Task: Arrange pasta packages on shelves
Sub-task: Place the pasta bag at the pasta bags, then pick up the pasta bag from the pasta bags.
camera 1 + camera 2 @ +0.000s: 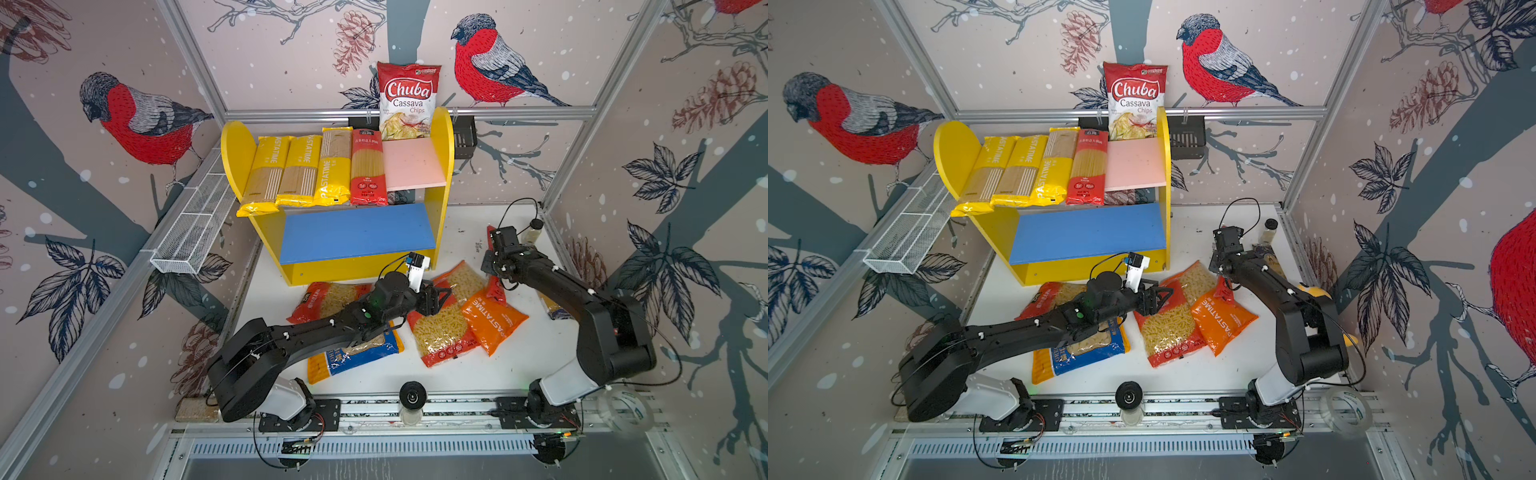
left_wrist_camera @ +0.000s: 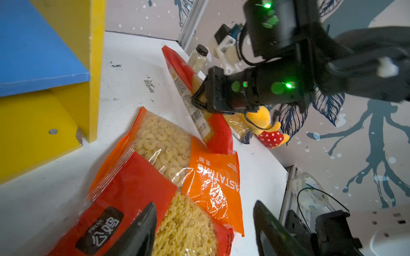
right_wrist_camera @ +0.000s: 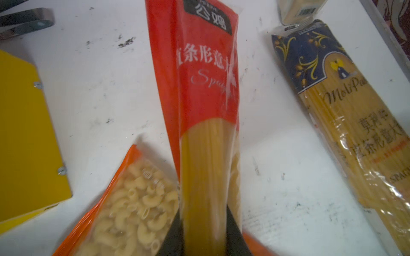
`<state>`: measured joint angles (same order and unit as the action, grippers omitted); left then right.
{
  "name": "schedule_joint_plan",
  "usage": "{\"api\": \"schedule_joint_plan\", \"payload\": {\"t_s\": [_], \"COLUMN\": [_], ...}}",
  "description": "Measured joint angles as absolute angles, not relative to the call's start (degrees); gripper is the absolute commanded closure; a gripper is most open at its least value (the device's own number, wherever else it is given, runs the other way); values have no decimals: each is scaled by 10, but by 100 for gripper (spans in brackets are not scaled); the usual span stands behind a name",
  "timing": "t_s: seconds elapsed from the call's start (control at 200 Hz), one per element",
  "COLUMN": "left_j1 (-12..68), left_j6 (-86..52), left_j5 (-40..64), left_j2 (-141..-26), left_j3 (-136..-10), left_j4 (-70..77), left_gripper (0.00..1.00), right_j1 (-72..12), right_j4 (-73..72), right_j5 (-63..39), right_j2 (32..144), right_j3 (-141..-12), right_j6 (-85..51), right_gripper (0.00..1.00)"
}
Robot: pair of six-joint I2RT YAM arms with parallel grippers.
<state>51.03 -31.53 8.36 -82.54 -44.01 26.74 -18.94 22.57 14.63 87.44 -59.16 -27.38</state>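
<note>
Jaws: right gripper pinches red spaghetti pack beside macaroni bag, left gripper spread.

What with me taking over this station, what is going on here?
The right arm has its jaws shut on a red spaghetti pack over the table beside the shelves. The left arm holds its jaws open over a fusilli bag. Four long packs already lie on the pink board. The blue board holds nothing, and other bags lie on the table.
</note>
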Motion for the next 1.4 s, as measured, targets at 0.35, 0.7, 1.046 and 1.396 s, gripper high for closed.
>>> {"api": "schedule_joint_plan", "payload": {"t_s": [0.35, 0.7, 1.046, 1.396], "left_j1": [475, 475, 498, 503], "left_j6": [-375, -392, -400, -411], "left_j5": [92, 110, 155, 195], "left_j2": [-841, -878, -969, -1057], "left_j3": [-413, -439, -508, -543], "left_j4": [280, 280, 278, 282], "left_gripper": [33, 33, 35, 43], "right_j1": [-385, -315, -147, -132], "right_j4": [234, 125, 93, -4], "right_j5": [173, -42, -182, -263], "right_j2": [827, 753, 656, 690], "right_j3": [-502, -432, -314, -258], "right_j6": [-375, -390, -348, -350], "right_gripper": [73, 28, 17, 29]}}
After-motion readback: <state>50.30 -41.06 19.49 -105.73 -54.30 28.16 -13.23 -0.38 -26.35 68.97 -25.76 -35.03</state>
